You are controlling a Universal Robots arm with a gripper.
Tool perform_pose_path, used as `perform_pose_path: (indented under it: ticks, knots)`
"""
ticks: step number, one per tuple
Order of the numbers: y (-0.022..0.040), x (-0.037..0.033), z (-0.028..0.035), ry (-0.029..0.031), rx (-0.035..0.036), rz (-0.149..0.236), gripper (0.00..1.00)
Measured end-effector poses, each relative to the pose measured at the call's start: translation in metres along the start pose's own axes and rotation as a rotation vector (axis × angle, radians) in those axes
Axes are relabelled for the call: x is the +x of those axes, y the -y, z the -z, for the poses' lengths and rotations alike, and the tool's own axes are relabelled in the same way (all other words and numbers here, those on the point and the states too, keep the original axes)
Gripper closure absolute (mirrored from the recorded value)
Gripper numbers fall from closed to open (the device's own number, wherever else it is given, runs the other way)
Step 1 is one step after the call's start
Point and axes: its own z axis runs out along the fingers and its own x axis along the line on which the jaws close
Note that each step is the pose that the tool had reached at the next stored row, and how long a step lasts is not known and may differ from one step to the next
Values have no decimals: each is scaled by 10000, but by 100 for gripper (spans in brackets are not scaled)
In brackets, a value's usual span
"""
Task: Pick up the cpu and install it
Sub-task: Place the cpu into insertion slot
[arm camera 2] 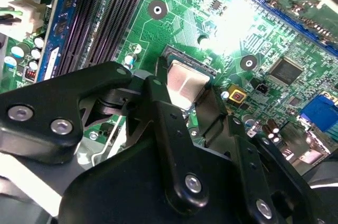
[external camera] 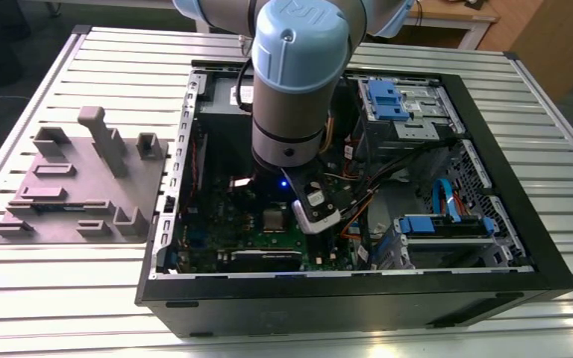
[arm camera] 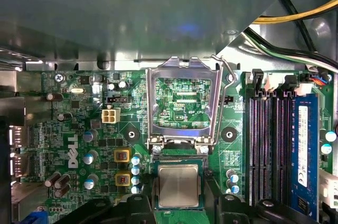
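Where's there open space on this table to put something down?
Bare table slats lie nearer the camera than the grey fixture tray, and beyond it, on the exterior view's left. Inside the computer case, arm and cables crowd things.

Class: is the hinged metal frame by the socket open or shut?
Open: in the first wrist view the frame is swung back, leaving the cpu uncovered.

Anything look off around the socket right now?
Nothing stands out. The cpu sits square to the motherboard, with the claw right at it. The hinged metal frame next to it stands open, which suits an install in progress. I see no bent, loose or spilled parts.
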Motion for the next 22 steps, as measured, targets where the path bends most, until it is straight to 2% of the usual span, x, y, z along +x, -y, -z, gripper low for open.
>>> perform_pose_path:
  ticks: [5, 16, 17, 19, 22]
  knots:
    - [0, -27, -2, 0, -2, 1, 54]
    - [-2, -32, -3, 3, -20, -5, 53]
    - [-1, -32, -3, 2, -20, -5, 46]
    - [-1, -31, 0, 0, -19, -6, 46]
    - [0, 10, 32, -2, -123, -7, 46]
